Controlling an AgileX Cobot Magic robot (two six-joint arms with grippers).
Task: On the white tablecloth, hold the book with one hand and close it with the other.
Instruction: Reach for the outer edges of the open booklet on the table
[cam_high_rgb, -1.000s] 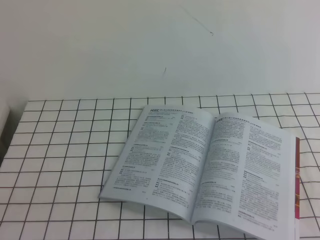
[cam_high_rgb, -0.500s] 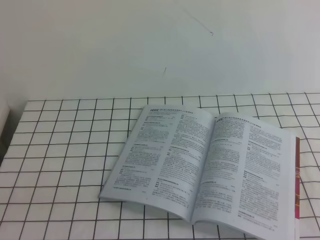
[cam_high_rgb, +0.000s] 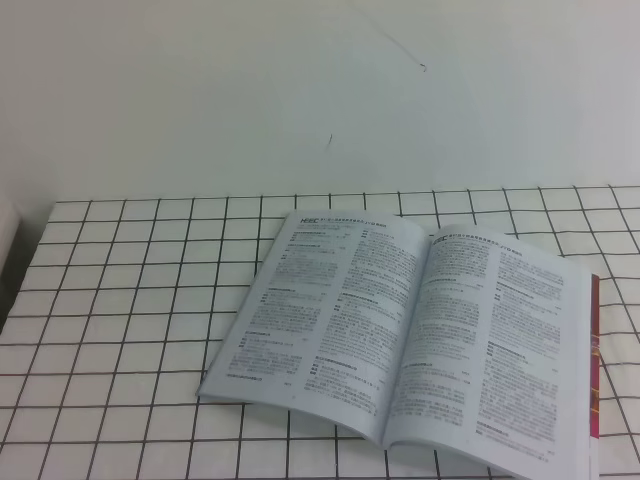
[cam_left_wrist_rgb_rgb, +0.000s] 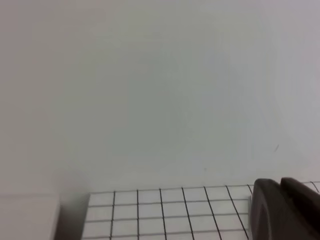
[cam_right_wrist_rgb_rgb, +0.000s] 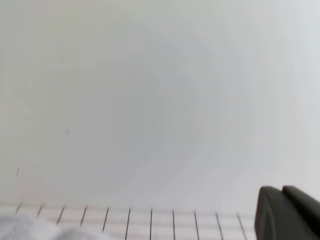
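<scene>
The book (cam_high_rgb: 420, 340) lies open on the white tablecloth (cam_high_rgb: 130, 300), right of centre, its pages of dense black text facing up. A magenta cover edge (cam_high_rgb: 594, 370) shows along its right side. Neither arm shows in the exterior high view. In the left wrist view only a dark part of my left gripper (cam_left_wrist_rgb_rgb: 282, 210) shows at the bottom right, above the tablecloth (cam_left_wrist_rgb_rgb: 165, 210). In the right wrist view a dark part of my right gripper (cam_right_wrist_rgb_rgb: 287, 215) shows at the bottom right, and how the jaws stand is hidden in both.
A plain white wall (cam_high_rgb: 300, 90) rises behind the table. The tablecloth's left edge (cam_high_rgb: 30, 260) drops off beside a dark gap. A blurred pale shape (cam_right_wrist_rgb_rgb: 30, 231) sits at the bottom left of the right wrist view.
</scene>
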